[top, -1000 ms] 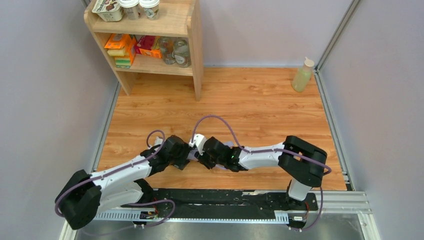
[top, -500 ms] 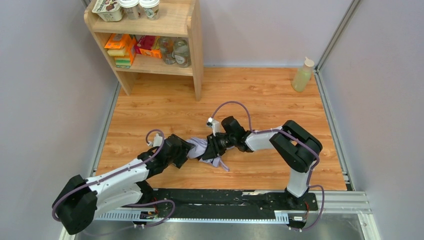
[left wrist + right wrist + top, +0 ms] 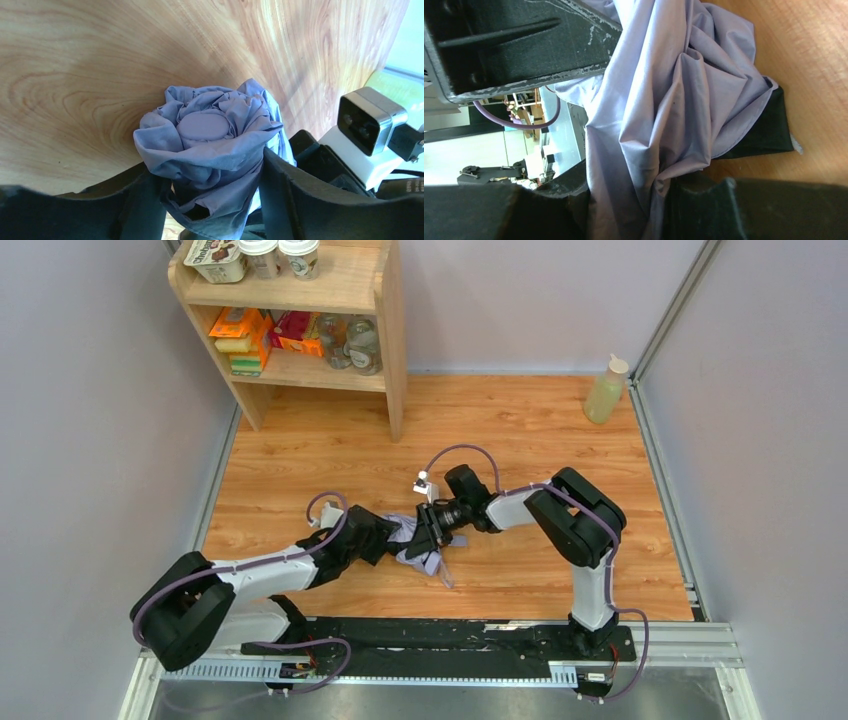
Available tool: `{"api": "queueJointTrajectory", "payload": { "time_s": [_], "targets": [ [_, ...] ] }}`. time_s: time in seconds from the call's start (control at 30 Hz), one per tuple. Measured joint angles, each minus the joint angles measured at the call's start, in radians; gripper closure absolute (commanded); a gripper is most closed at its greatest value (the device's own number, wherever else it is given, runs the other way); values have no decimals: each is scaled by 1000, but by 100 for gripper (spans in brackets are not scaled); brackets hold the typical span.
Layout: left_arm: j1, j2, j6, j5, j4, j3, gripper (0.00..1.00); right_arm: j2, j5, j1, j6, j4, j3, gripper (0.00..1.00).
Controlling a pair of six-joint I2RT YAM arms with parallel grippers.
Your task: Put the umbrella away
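Note:
The umbrella [image 3: 418, 543] is a folded bundle of pale lilac fabric lying on the wooden floor between my two arms. My left gripper [image 3: 392, 536] is closing on its left end; in the left wrist view the bunched fabric with its round lilac cap [image 3: 205, 127] fills the gap between the black fingers [image 3: 295, 195]. My right gripper [image 3: 425, 534] is shut on the fabric from the right; in the right wrist view the folds [image 3: 664, 110] are pinched between its fingers [image 3: 704, 205]. A loose flap [image 3: 441, 571] trails toward the near side. Ribs, shaft and strap are hidden.
A wooden shelf unit [image 3: 392, 330] with boxes, jars and cups stands at the back left. A pale green squeeze bottle [image 3: 606, 389] stands at the back right by the wall. Metal rails border the floor [image 3: 520, 430] on both sides.
Both grippers stayed about in place with the umbrella. The right wrist turned, and the lilac fabric, first hidden between the grippers, now shows.

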Motion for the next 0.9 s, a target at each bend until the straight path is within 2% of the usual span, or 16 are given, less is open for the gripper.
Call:
{"api": "queueJointTrajectory", "payload": {
  "time_s": [0.07, 0.17, 0.2, 0.23, 0.4, 0.5, 0.63, 0.77, 0.9],
  "targets": [
    [0, 13, -4, 0, 16, -6, 67, 1, -7, 0, 0, -14, 3, 100],
    [-1, 5, -26, 0, 56, -29, 86, 5, -8, 2, 11, -26, 3, 98],
    [-1, -3, -35, -1, 67, -39, 95, 6, -8, 3, 24, -24, 3, 93],
    [-1, -13, -37, -1, 71, -44, 100, 6, -7, 6, 41, -21, 3, 82],
    [-1, -48, -36, 0, 66, -68, 100, -3, 18, 15, 60, -60, 13, 25],
    [-1, -66, -35, 0, 62, -80, 100, -75, 84, 29, -5, -181, 37, 9],
    [-1, -78, -36, 0, 48, -80, 100, -207, 264, 72, -146, -338, 73, 0],
    [-2, -82, -38, 1, 40, -80, 100, -267, 464, 158, -281, -454, 110, 0],
    [-2, -90, -42, 4, 23, -80, 100, -277, 691, 288, -400, -502, 120, 0]
  ]
}}
